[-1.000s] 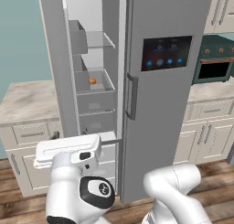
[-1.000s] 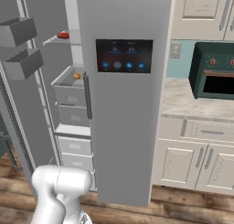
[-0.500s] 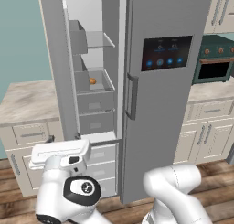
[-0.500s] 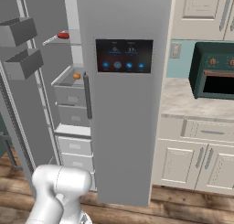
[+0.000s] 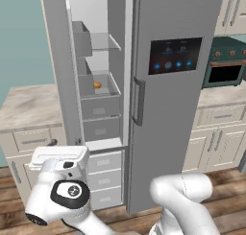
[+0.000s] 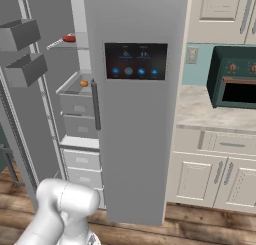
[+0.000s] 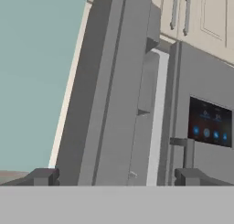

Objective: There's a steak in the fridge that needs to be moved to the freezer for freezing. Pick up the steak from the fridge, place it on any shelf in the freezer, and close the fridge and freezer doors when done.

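Flat red raw steak slab sat at 10 o'clock on narrow grey freezer's clear upper shelf, panelled fridge door shut, jaws spread and empty; likely next: push plain grey freezer door closed from 9 o'clock.

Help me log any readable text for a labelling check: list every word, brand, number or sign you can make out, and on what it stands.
Dispenser panel on the grey door: two pale readouts on top, probably digits, too blurred to read.
Same panel: a row of round blue-lit icons, signs only, no legible letters.
Round badge on the robot arm: a small white mark, too small to read.
Green oven: knobs, no text visible.
No other words or brands can be read.
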{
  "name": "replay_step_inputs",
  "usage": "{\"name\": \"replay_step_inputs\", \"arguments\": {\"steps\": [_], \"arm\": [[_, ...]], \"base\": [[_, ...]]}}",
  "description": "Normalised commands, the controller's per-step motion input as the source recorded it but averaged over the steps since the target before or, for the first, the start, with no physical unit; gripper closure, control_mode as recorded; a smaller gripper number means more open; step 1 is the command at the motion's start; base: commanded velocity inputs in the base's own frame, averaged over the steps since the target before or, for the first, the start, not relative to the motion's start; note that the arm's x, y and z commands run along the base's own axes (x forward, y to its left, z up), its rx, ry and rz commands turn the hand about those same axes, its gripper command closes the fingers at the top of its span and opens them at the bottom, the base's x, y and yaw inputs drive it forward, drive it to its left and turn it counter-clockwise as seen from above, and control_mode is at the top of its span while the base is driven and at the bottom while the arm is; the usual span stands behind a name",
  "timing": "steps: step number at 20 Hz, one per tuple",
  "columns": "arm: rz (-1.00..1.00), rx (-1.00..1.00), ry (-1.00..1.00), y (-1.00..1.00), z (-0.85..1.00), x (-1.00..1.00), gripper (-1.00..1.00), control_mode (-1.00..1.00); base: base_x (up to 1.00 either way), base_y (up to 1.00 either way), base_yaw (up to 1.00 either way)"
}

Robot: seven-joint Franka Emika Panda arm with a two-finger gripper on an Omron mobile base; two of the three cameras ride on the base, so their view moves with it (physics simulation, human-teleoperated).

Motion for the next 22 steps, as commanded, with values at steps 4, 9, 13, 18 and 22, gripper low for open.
{"name": "replay_step_inputs", "arguments": {"steps": [4,9,13,18,22], "arm": [[-0.07,0.0,0.04,0.01,-0.18,0.5,-1.0,-1.0],[-0.01,0.0,0.01,0.29,-0.28,0.37,-1.0,-1.0],[-0.01,0.0,0.0,0.22,-0.27,0.3,-1.0,-1.0],[-0.04,0.0,0.0,0.02,-0.09,0.3,-1.0,-1.0],[-0.08,0.0,0.0,-0.08,0.0,0.36,-1.0,-1.0]], "base": [[0.0,0.0,0.0],[0.0,0.0,0.0],[0.0,0.0,0.0],[0.0,0.0,0.0],[0.0,0.0,0.0]]}}
